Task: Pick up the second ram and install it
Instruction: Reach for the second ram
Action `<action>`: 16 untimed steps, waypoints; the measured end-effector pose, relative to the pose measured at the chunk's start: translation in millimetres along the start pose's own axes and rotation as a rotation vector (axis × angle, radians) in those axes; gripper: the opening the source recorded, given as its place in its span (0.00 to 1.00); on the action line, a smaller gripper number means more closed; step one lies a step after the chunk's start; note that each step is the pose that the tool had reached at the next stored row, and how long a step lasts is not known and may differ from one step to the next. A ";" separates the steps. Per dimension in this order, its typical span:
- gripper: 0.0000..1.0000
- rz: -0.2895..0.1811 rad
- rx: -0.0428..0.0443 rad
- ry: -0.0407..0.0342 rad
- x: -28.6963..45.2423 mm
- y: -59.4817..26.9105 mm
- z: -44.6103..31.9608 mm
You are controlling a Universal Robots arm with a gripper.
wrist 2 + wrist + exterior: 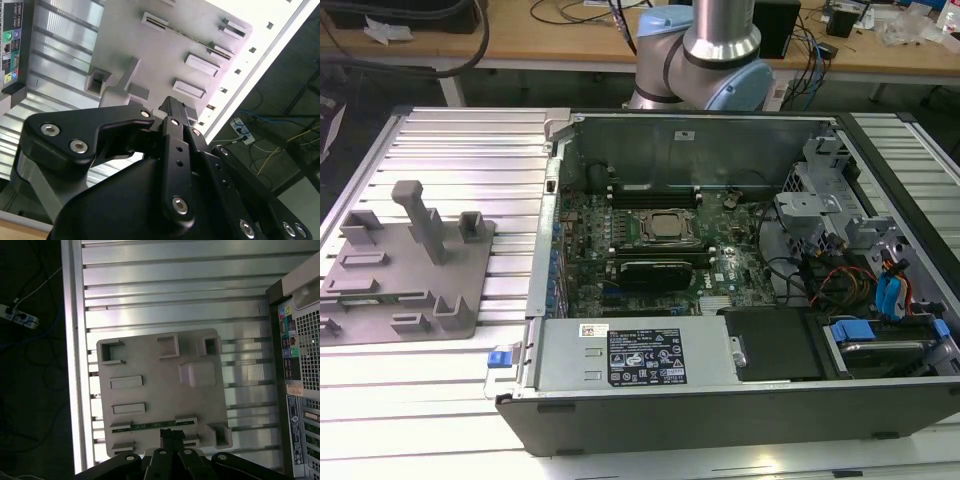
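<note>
Operator: Entry one, the second ram (150, 426)?

Clerk: Long, thin green circuit-board stick. You had it lying in a slot near one edge of the flat grey moulded tray (150, 360), on the exterior view's left of the open dark metal computer case (720, 410).

Operator: Entry two, the gripper (170, 434)?

Clerk: Black. You held it above that stick, fingers seemingly together, clasping nothing. Step: pickup, not yet made. By my judgement, your grasp called for parted fingers, squared across the thin edge.

The fixture plate (465, 262) lay on the slatted table (460, 150), at the exterior view's left of the computer case (770, 410). The second ram (150, 426) sat in a slot near the plate's edge.
</note>
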State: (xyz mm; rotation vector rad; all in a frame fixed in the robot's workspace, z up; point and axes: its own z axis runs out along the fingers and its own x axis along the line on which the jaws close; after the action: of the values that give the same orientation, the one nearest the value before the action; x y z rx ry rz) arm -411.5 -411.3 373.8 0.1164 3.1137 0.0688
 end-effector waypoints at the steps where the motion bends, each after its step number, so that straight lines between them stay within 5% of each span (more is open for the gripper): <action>1: 0.08 0.000 0.0000 0.0000 0.5 -2.4 2.3; 16: 0.08 0.000 -0.0001 0.0000 13.1 -20.4 40.3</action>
State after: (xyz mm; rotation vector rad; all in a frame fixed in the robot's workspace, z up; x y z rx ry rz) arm -425.0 -428.9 332.3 0.1162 3.1137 0.0689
